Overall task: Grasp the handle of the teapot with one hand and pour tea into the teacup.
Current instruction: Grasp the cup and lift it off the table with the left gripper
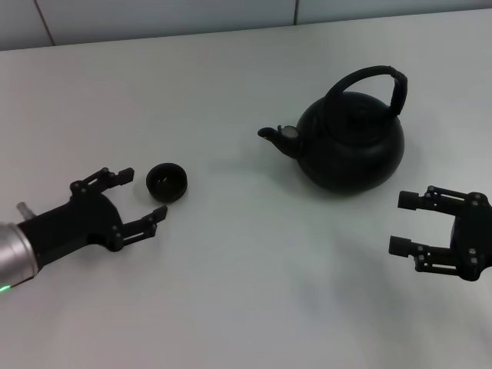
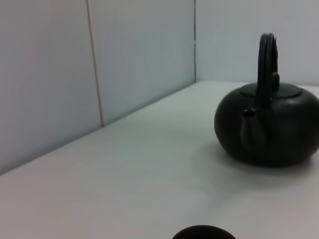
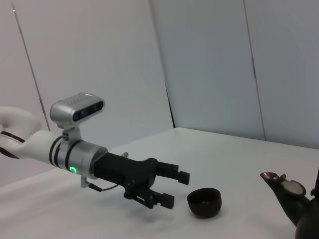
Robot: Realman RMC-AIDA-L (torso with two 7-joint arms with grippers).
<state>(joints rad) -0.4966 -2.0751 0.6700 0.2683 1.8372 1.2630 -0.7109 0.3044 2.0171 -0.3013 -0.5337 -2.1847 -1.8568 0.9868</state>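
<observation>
The matte-black teapot (image 1: 350, 142) stands upright at the right of the white table, spout toward the left, its arched handle (image 1: 377, 81) rising over the lid. The left wrist view also shows the teapot (image 2: 269, 127) with its handle (image 2: 266, 59) edge-on. The tiny black teacup (image 1: 167, 182) sits at the left; the teacup (image 3: 204, 201) shows again in the right wrist view. My left gripper (image 1: 142, 194) is open just left of the cup, its fingertips just short of it, not touching. My right gripper (image 1: 403, 223) is open, low and right of the teapot, apart from it.
The white table (image 1: 254, 261) ends at a pale panelled wall (image 1: 154, 19) along the far edge. In the right wrist view the left arm (image 3: 65, 149) with its wrist camera reaches in above the tabletop.
</observation>
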